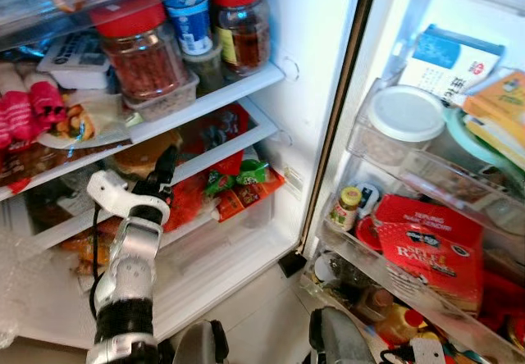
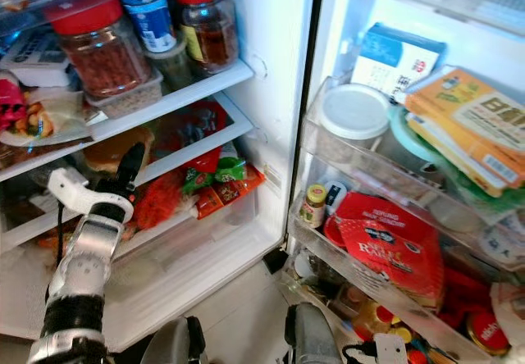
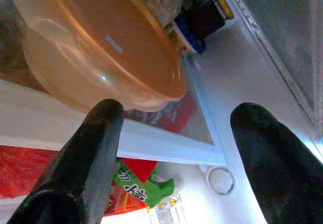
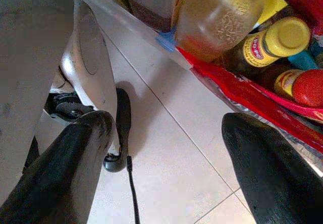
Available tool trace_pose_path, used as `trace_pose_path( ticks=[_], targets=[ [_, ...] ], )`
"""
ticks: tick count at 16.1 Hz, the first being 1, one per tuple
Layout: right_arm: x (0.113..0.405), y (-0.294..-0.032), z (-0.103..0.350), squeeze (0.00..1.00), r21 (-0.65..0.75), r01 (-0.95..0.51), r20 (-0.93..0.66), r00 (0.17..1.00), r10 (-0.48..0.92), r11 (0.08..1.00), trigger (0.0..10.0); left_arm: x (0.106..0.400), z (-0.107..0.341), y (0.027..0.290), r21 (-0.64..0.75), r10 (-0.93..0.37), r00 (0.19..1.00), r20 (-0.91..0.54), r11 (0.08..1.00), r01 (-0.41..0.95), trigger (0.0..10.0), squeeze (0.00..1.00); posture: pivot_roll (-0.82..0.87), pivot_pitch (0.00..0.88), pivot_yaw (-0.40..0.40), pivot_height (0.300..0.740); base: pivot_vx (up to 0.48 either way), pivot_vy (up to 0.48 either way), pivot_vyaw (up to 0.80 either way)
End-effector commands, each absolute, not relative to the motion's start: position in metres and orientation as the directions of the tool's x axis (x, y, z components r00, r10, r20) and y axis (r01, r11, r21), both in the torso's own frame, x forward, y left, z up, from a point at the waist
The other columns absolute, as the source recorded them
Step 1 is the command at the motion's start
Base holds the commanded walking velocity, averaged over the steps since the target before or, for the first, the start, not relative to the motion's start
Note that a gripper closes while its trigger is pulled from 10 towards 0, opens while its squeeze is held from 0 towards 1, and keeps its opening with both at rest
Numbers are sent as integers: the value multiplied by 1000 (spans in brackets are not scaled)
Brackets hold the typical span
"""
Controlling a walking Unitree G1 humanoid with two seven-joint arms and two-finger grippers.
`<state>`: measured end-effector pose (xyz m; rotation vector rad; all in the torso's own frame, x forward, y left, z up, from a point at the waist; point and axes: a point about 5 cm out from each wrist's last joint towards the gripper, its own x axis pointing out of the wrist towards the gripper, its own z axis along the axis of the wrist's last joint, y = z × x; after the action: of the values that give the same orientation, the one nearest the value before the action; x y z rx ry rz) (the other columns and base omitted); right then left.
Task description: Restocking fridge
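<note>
Reaching: my left claw (image 3: 171, 148), fingers spread, at the shelf edge under the orange bowl (image 3: 106, 47).
Right claw (image 4: 166, 168): spread over the floor.

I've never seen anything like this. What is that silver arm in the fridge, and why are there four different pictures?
It is a humanoid robot restocking an open fridge. The two wide pictures come from cameras in its head, looking down at the shelves and the door racks. The other two come from cameras on its wrists, looking out between each gripper's two black fingers.

The left gripper reaches toward the middle shelf, open and holding nothing; its wrist camera sees an orange container just ahead. The right gripper hangs low over the tiled floor, open too, near bottles in the bottom door rack.

Red-lidded jars stand on the upper shelf; a red bag sits in the door.
</note>
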<state>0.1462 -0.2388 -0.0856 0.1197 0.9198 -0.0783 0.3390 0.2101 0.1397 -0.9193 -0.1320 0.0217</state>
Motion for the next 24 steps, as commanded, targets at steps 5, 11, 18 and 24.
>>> trace_pose_path(
  ticks=[5, 11, 18, 24],
  targets=[
    [137, -240, -89, 0, 70, 130, -815, 580, -19, 989, 10000, 357, 135, 218, -772, 81, 993, 89, 635, 18, 10000, 0, -188, 168, 26, 616, 0, 0, 0],
    [136, -240, -89, 0, 67, 132, -818, 575, -21, 989, 10000, 351, 121, 207, -597, -61, 997, 57, 798, 83, 10000, 0, -178, 164, 30, 616, 0, 0, 0],
    [136, -237, -90, 0, 77, 133, -818, 575, -14, 988, 10000, 304, 125, 202, -191, -106, 982, 154, 972, 135, 10000, 0, -153, 137, 53, 616, 0, 0, 0],
    [141, -233, -90, 0, 85, 137, -813, 583, -11, 987, 10000, 275, 77, 223, -1, 64, 998, -10, 998, -64, 10000, 0, -146, 98, 63, 616, 0, 0, 0]
  ],
)
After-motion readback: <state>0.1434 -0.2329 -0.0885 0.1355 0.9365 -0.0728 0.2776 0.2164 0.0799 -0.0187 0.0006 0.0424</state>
